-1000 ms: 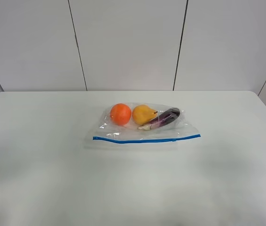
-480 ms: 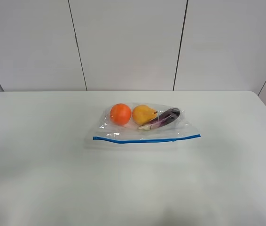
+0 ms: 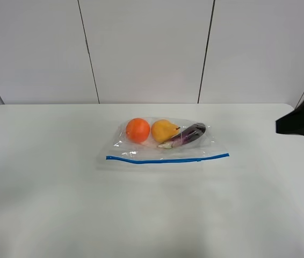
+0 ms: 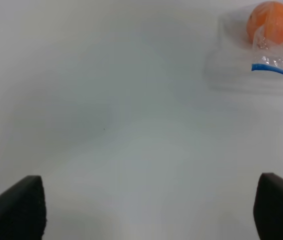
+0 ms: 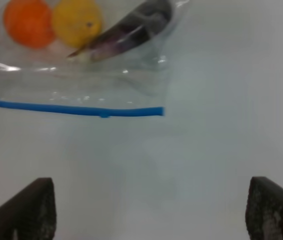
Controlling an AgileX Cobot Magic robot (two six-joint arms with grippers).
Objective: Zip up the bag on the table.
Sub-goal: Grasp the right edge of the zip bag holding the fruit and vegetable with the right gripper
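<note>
- Roughly centred on the table [image 3: 60, 204] lies the bag [image 3: 163, 145], zipper strip [image 3: 168, 159] along its near edge.
- Both the left hand [image 4: 146, 210] and right hand [image 5: 146, 212] are spread wide, empty.
- Unanchored, the slick film could slide or bunch, leaving the strip part-sealed.

Soft, even light is washing the table [image 3: 60, 204] bright white, leaving only faint shadows. Small glints are sparkling on the bag [image 5: 81, 80] in the right wrist view, where everything is looking slightly blurred.
</note>
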